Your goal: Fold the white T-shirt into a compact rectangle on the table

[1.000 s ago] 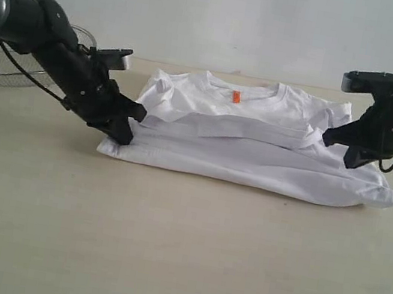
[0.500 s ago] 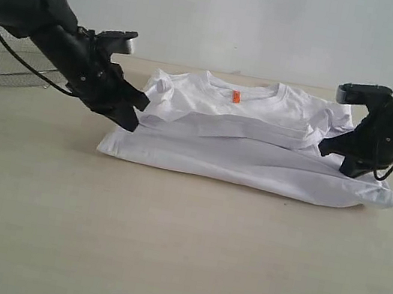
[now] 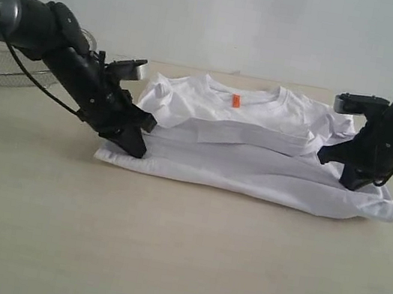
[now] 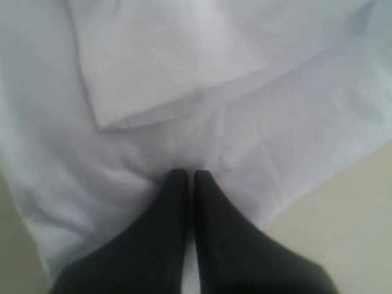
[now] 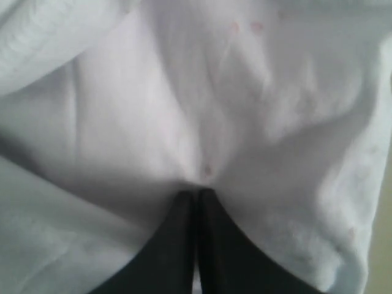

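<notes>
Orange tag (image 3: pixel 236 101) on white T-shirt (image 3: pixel 253 174): exterior view only.

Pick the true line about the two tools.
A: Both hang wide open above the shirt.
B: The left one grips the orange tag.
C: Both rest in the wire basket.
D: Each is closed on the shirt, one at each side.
D: in the wrist views the left tool and the right tool have their fingers pressed together with the tips in the cloth of the shirt, at opposite sides.
</notes>
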